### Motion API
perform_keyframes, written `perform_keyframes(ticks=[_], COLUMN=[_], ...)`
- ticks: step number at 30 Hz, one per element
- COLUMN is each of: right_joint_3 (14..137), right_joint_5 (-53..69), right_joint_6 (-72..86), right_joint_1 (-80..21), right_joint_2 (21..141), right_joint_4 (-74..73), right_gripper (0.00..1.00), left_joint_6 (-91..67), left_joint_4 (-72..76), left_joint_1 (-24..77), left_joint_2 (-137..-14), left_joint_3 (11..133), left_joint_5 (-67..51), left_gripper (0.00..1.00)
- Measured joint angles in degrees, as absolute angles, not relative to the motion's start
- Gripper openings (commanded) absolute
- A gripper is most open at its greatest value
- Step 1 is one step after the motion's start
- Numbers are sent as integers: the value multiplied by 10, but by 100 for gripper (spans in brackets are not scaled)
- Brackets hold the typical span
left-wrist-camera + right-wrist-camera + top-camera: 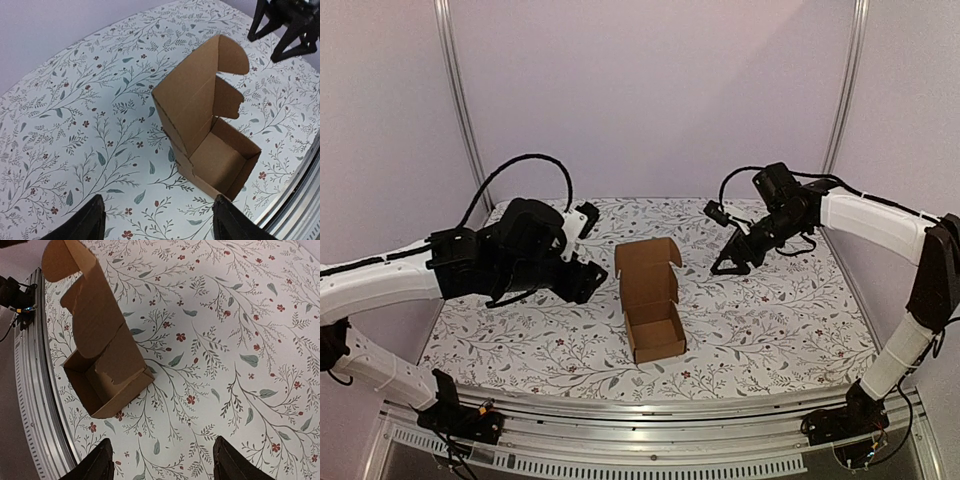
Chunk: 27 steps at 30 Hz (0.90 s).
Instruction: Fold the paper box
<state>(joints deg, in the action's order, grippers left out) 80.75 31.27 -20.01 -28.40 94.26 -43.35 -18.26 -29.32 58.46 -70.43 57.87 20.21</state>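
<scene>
paper box (651, 305) upright on tbl (775, 325), lid open

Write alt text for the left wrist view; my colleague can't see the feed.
A brown cardboard box sits on a floral tablecloth, its tray formed and its lid standing open. The left claw shows at the bottom edge, tips spread apart, holding nothing.
</scene>
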Motion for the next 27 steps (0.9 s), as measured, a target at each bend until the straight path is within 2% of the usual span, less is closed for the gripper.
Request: perform_keyframes(ticks=[6,9,11,15,23,27], right_joint_3=[715,693,687,685,699,718], right_joint_5=[283,246,230,200,221,273], right_joint_6=[-253,-283,-296,-312,-301,-285], right_joint_1=[-323,-374,-401,-414,-404,-368], right_joint_2=[914,864,835,811,859,888], right_joint_4=[-441,-443,-442,-434,-419,-404], right_gripper=[67,66,66,65,63,63], left_joint_6=[-77,-67,-74,-101,-160,-170], left_joint_4=[-299,-329,-343,-359,-343,-278], left_joint_1=[563,545,539,539,538,523], left_joint_2=[-799,-870,-893,-847,-589,-561], left_joint_3=[755,848,867,780,543,461], left_joint_5=[181,186,190,200,186,160], left_gripper=[75,73,73,73,72,71])
